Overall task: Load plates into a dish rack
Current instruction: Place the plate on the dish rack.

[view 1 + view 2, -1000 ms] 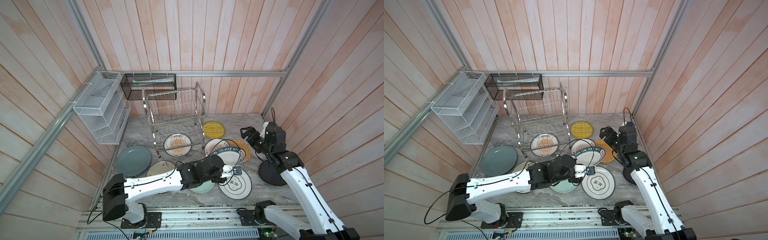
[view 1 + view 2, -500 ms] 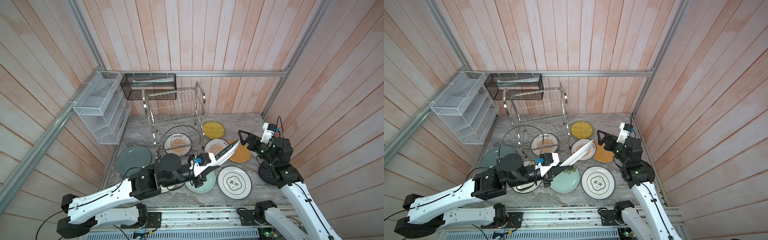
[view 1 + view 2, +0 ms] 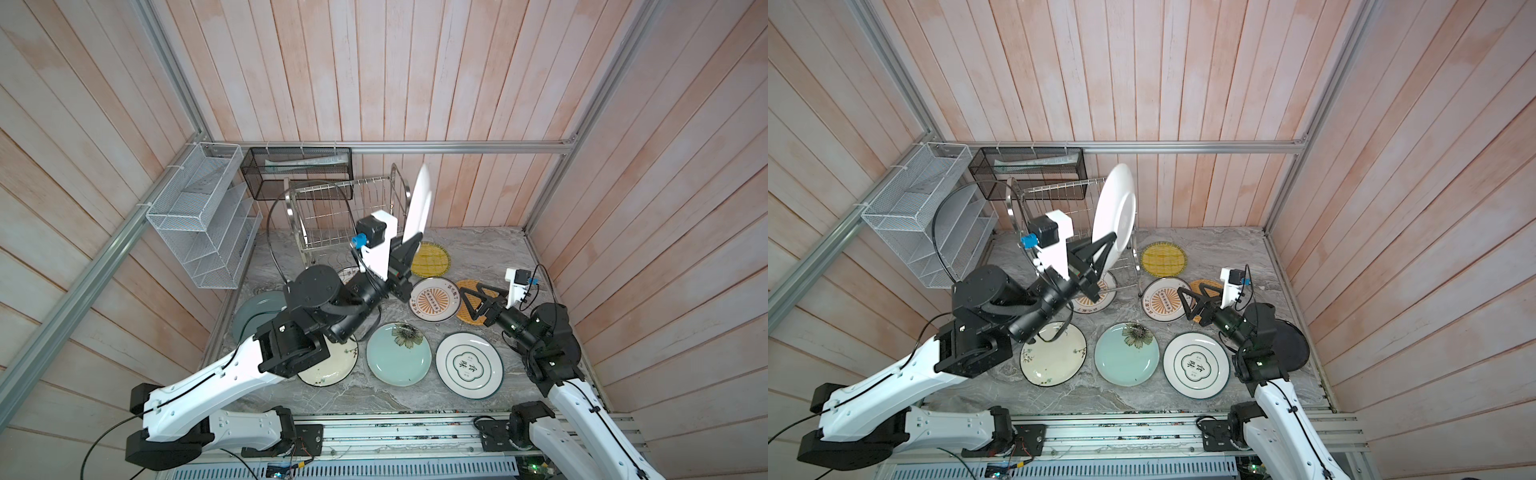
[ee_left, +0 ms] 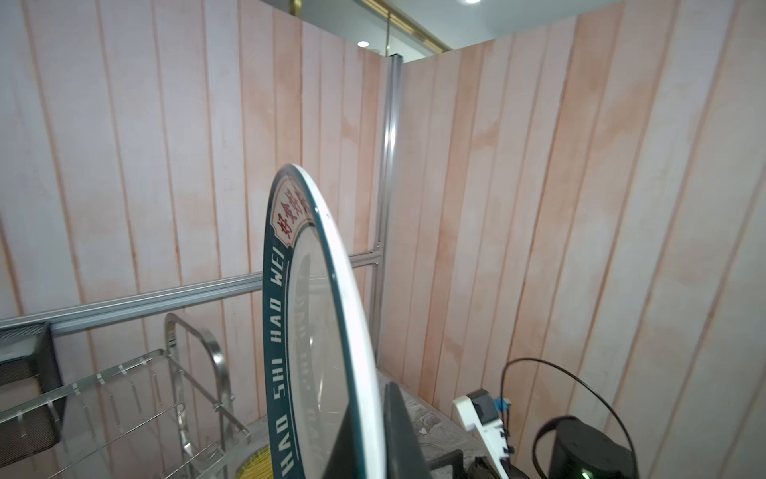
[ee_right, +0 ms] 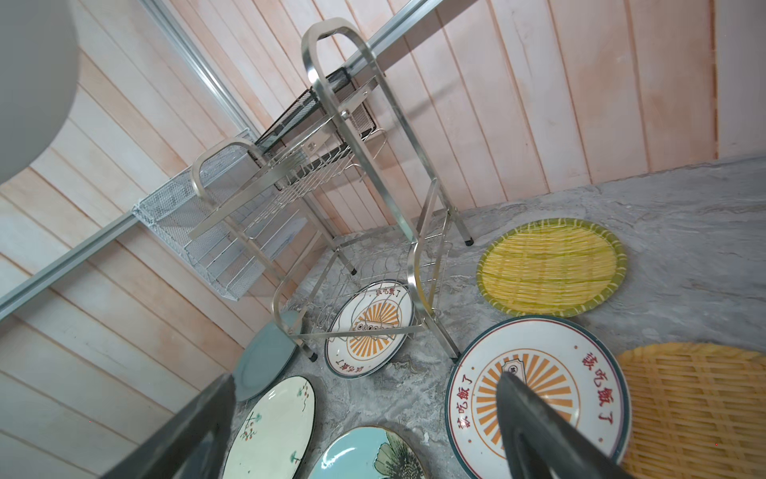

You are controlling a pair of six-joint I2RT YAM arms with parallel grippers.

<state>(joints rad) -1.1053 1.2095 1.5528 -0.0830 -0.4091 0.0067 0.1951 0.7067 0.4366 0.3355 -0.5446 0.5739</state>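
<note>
Tabletop (image 3: 1225, 249) of grey marble pattern, with two robot arms reaching over it from the near edge. Nearest, short of both grippers, three plates lie flat in a row: a cream floral plate (image 3: 1052, 357), a pale blue plate (image 3: 1127, 357) with a dark flower, and a white emblem plate (image 3: 1196, 365). A black plate (image 3: 1293, 345) lies partly under the right arm.

The right gripper (image 3: 1190, 289) hovers low, its jaws spread wide with nothing between them. Directly beneath it is a sunburst plate (image 3: 1160, 301), and just to its right an orange woven plate (image 5: 696, 406). A grey plate (image 3: 245, 305) lies to the left of the left arm, partly hidden by it.

The left gripper (image 3: 1111, 243) is held high, clamped tight on the lower edge of a lettered plate (image 3: 1115, 208). This plate stands on edge, nearly upright, its white underside toward the right arm; the left wrist view shows a dark green rim with white letters.

Below this gripper a second sunburst plate (image 5: 369, 327) lies on the table, partly under the dish rack (image 3: 332, 208). A yellow woven plate (image 3: 1163, 259) lies to its right.

The steel rack stands just beyond and left of the left gripper. The held plate rises beside its curved end frame, not in a slot; whether they touch cannot be told. Farthest, on the walls, hang a white mesh basket (image 3: 199, 216) and a black mesh box (image 3: 297, 170).
</note>
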